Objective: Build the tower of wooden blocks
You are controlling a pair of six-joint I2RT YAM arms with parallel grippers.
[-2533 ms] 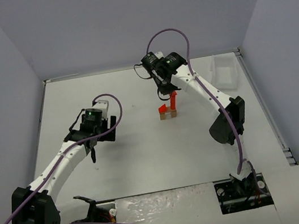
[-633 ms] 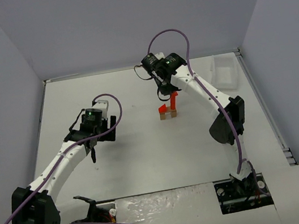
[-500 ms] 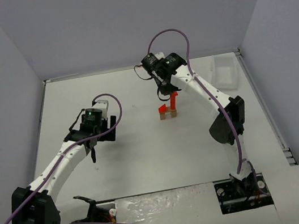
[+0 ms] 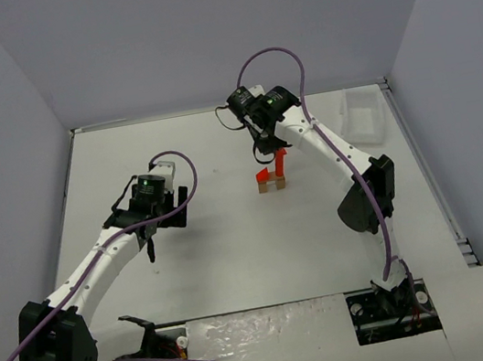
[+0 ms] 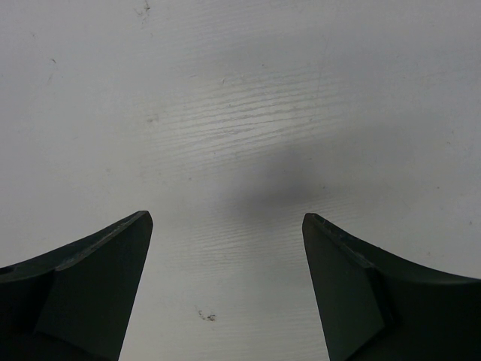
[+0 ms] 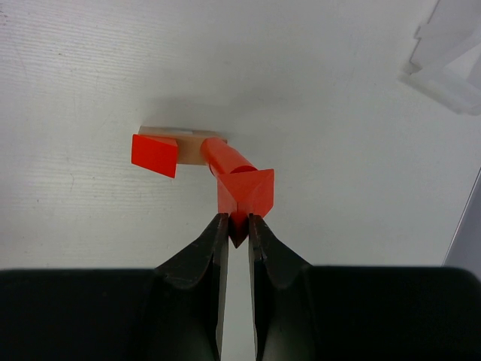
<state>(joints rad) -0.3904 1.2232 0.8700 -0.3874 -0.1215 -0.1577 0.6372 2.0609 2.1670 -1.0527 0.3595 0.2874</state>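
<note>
Because the right gripper (image 6: pixel 237 219) has its fingers drawn narrow on the near tip of a red wedge (image 6: pixel 246 194), the care in this step, as I judge it, lies in the release. The wedge sits just beyond the fingertips, at the top of a red cylinder (image 6: pixel 222 158) that stands on a tan block (image 6: pixel 192 147). A second wedge (image 6: pixel 155 154) sits at that block's end, beyond and to the left of the fingers. Whether the held wedge bears fully on the cylinder cannot be told. It should be seated flat and centred, then the fingers parted slowly and evenly and drawn straight back, so that neither pad drags it off. The left gripper (image 5: pixel 227 218) hangs wide, with nothing between its fingers and only the table (image 5: pixel 240 113) beneath.
</note>
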